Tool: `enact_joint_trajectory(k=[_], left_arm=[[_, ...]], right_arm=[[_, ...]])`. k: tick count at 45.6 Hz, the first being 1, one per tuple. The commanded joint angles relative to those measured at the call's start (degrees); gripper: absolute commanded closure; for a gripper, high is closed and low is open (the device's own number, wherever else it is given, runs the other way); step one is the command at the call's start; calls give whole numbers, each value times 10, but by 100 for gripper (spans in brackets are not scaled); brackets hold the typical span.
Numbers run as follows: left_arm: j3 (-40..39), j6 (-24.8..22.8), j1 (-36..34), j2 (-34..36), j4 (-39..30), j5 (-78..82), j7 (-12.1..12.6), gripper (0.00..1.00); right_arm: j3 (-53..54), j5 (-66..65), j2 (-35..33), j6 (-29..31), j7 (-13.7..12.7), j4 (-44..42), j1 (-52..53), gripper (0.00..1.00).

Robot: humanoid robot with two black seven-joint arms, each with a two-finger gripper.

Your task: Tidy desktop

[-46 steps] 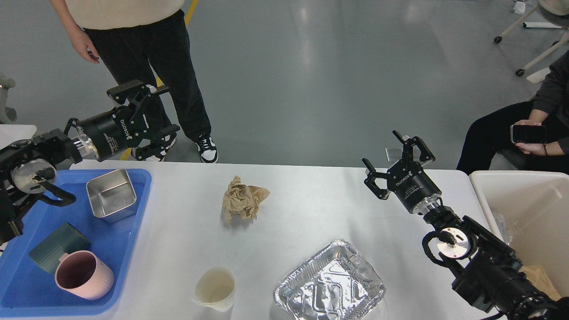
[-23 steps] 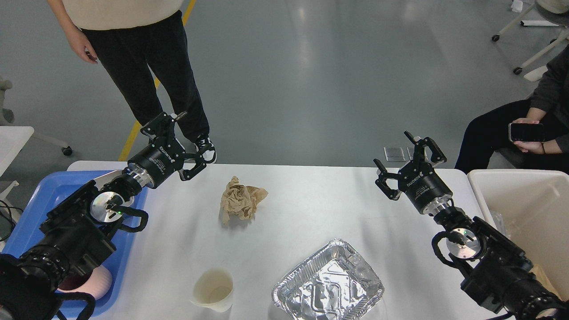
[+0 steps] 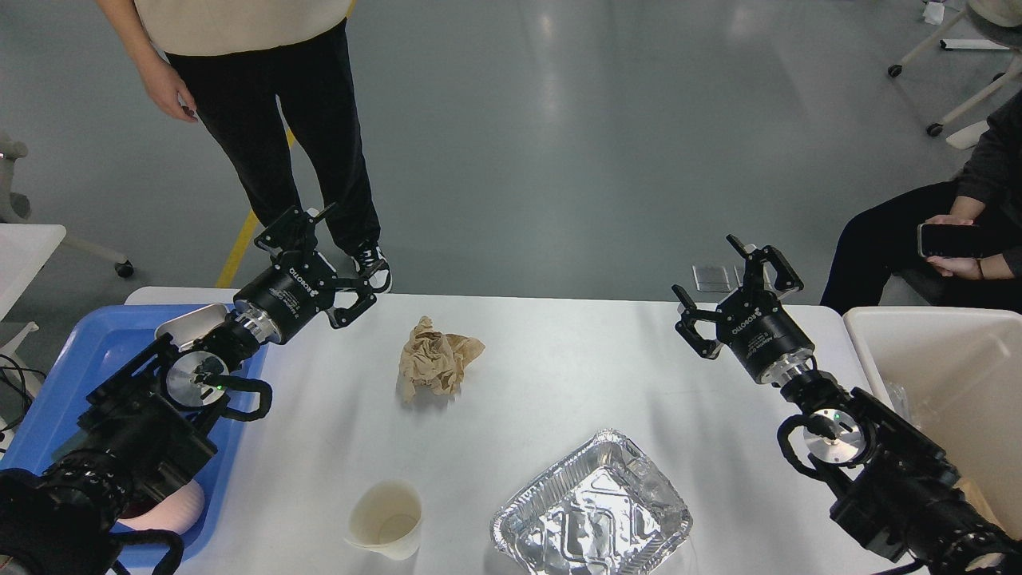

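Head view shows the left gripper (image 3: 326,254) in the upper left of the frame, its two fingers spread and holding nothing; a second ago it hung further left, above the blue tray (image 3: 80,363), and since then the arm has swung in over the left edge of the desktop (image 3: 559,375), with only a small further shift in the last half second; the right gripper (image 3: 728,281) sits at the right of the frame, fingers also spread and empty, and it has barely moved across the three pictures; the desktop fills the lower middle of the frame, and three loose things lie on it: a crumpled brown paper (image 3: 435,359) near the centre, a paper cup (image 3: 386,519) at the lower middle, and a foil tray (image 3: 591,505) at the lower right of centre; none of them has moved; the cream-white bin (image 3: 942,375) stands at the right edge, the blue tray at the left with a pink cup (image 3: 168,511) partly hidden under the left arm; my reading is that the left arm has finished with the tray and is now turning toward the crumpled paper, the nearest item to it, so the clearing is under way but the three items remain to be removed
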Motion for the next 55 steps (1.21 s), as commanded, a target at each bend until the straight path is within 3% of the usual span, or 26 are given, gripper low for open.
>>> enact_joint_trajectory(k=[1,9,20,29,34,44,55], left_arm=[[2,0,4,-1,0,1,-5,4],[1,0,4,-2,0,1,-6,4],[2,-1,21,-22,0,2,-9,4],[4,-3,31,-37,-1,2,-28,4],[4,-3,32,-41,0,2,-28,4],[4,-3,33,-55,0,3,-28,4],[4,-1,33,-59,0,3,-29,4]], right_arm=[[-12,-17,-31,-5,-9,18,-2,0],[-148,-111,-183,-35,-49,141,6,0],[-364,-146,-476,-33,-119,341,76,0],[-398,-290,-705,-2,-163,531,84,0],[-395,-309,-796,27,-167,607,69,0],[-391,-312,-902,49,-167,677,68,0],[-391,-313,-930,52,-168,691,70,0]])
